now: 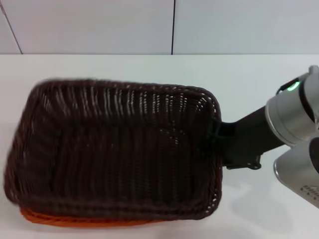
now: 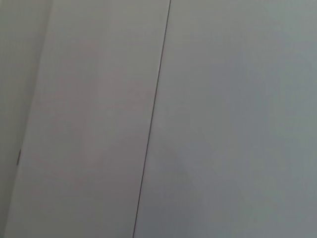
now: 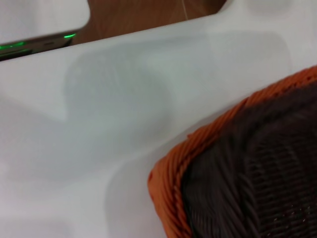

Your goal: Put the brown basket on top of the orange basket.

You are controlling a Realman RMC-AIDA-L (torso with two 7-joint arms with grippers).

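at the brown basket's [image 1: 114,149] right short rim, right claw [image 1: 215,133] clamps the weave; basket, long axis left-right, sits nested over the orange basket [image 1: 75,219] on the bench [image 1: 249,74]; left claw unseen.

The brown basket [image 1: 114,149], dark woven wicker with a braided rim and open-weave sloping sides, is sitting open side up on the orange basket [image 1: 75,219], whose bright braided rim is peeking out along the near edge.
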